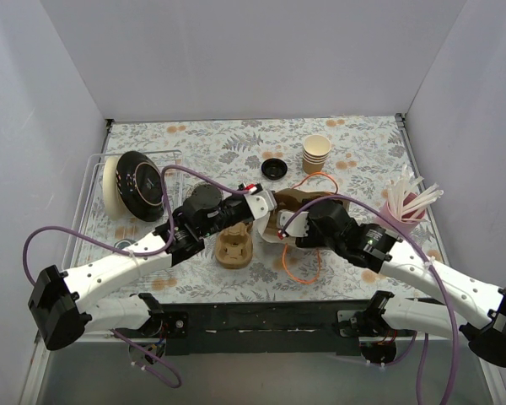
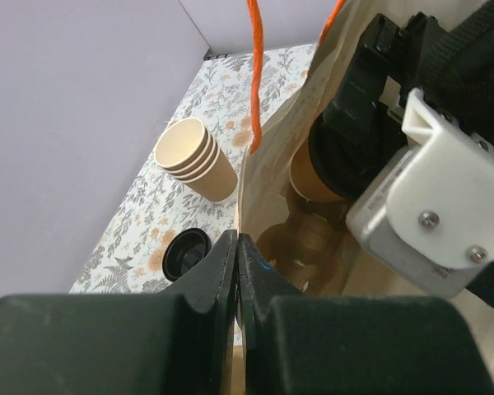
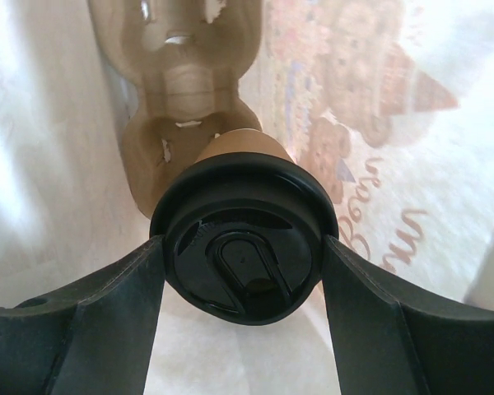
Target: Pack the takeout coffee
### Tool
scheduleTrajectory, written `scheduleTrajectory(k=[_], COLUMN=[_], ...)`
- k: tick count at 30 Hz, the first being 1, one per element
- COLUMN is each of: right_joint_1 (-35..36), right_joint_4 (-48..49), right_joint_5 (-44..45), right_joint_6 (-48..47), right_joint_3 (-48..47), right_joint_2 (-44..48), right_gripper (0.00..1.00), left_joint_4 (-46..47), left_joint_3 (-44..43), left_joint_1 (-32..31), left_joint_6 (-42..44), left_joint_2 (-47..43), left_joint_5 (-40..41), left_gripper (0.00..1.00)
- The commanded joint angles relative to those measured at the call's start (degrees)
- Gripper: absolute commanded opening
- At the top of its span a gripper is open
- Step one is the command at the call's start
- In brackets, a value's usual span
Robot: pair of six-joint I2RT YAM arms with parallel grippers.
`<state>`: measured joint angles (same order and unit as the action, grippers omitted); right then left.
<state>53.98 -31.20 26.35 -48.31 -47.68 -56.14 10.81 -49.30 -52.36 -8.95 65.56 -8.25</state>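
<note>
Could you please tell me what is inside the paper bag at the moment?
A brown cup carrier lies at the bottom, and the right gripper holds the lidded coffee cup over it. The cup hides the pocket beneath, so whether it is seated is unclear.

We identify a smooth, semi-gloss black plastic lid [image 3: 243, 243] on the takeout coffee [image 3: 237, 148], whose wall is matt tan paper. The carrier [image 3: 177, 82] is rough, matt moulded pulp; the bag [image 3: 395, 164] is thin matt paper.

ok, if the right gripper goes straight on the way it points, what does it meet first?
The right gripper holds the takeout coffee out front, inside the paper bag; that would likely meet the pulp carrier first, around an empty well. Depth is unclear.
</note>
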Motion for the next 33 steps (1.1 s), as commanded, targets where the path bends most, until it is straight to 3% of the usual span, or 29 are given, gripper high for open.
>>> scheduleTrajectory(k=[1,21,33], right_joint_1=[-1.0,-2.6,-4.8], right_joint_4=[4.7,11.4,8.6], right_joint_5=[0.2,1.2,-3.6], right_joint_6=[0.1,-3.4,-6.8], right_joint_3=[2.3,6.0,4.5], right_joint_2=[1.9,-1.0,-1.2], right_gripper=[0.46,0.45,0.45], left_joint_4=[0.9,1.8,0.3], left_joint_3=[1.2,3.3,3.6], left_joint_1=[-0.9,-3.4,-3.7], left_joint_6=[2.6,3.6,2.8], left_joint_2=[-1.5,-3.4,-5.2], left_joint_5=[1.7,1.0,-0.7], left_gripper=[0.00,0.00,0.00])
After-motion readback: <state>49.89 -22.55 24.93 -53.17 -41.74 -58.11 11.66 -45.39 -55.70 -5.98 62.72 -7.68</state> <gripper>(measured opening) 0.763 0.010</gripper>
